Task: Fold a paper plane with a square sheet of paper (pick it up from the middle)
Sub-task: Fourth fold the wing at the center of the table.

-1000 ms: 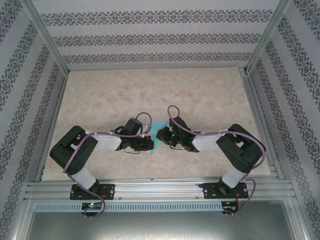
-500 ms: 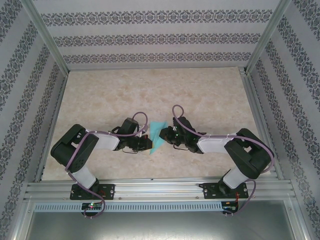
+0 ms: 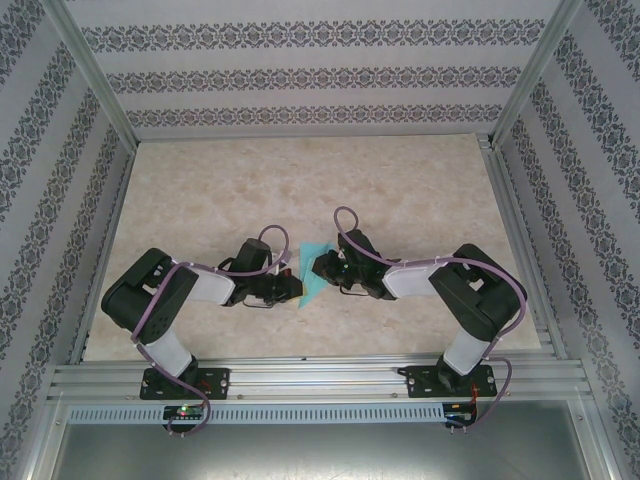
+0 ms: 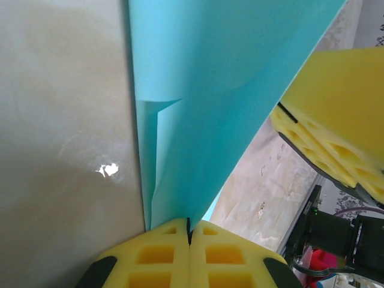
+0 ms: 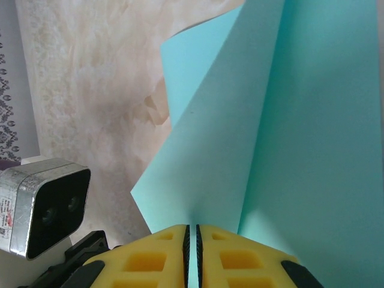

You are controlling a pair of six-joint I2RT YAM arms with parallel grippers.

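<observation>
1. The left claw [image 4: 189, 233] is clamped shut on the lower edge of the turquoise sheet of paper [image 4: 216, 90], and its grip is unchanged.
2. The right claw [image 5: 192, 240] pinches the same sheet from the other side, its pads almost meeting on it.
3. The right arm swung outward a moment ago and has come back in, so the claws are close together again.
4. The sheet is already creased to a taper and sits between them over the near middle of the bench [image 3: 300, 180]. I judge a fold is being tightened and the plane is unfinished.

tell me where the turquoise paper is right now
In the top view the turquoise paper is held over the table, centred toward its near edge, pinched by the left gripper on its left and the right gripper on its right.
</observation>
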